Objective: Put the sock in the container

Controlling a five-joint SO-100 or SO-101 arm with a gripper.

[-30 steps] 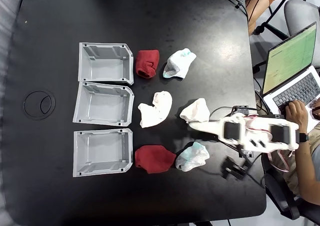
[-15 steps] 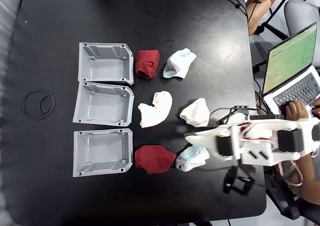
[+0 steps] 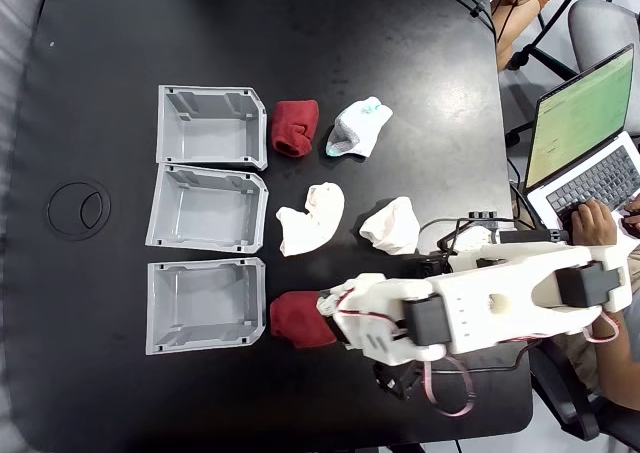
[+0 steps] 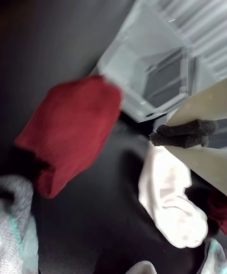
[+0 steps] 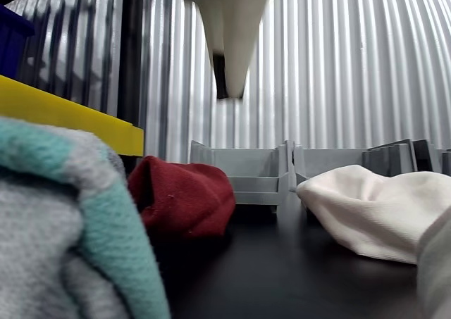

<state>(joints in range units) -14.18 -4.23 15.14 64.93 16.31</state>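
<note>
The sock (image 3: 293, 319) is a dark red lump at the bottom of the middle column in the fixed view, its right part covered by my arm. It also shows in the wrist view (image 4: 71, 125) and the other view (image 5: 184, 196). Three light grey bins stand in a column to its left, and the container (image 3: 205, 305) nearest the sock is the bottom one, also seen in the wrist view (image 4: 151, 73). My gripper (image 3: 323, 301) hovers above the sock's right edge, not touching it. Its dark pads (image 4: 187, 133) look pressed together with nothing between them.
A smaller dark red sock (image 3: 294, 125) lies by the top bin. White socks (image 3: 310, 218) (image 3: 392, 223) and a white-teal sock (image 3: 358, 126) lie in the middle and top rows. A laptop (image 3: 585, 138) and a person's hand (image 3: 592, 218) are at the right edge.
The arm has swung from the table's right side leftward along the bottom row. It now covers the white-teal sock there, and its tip has reached the dark red sock.
</note>
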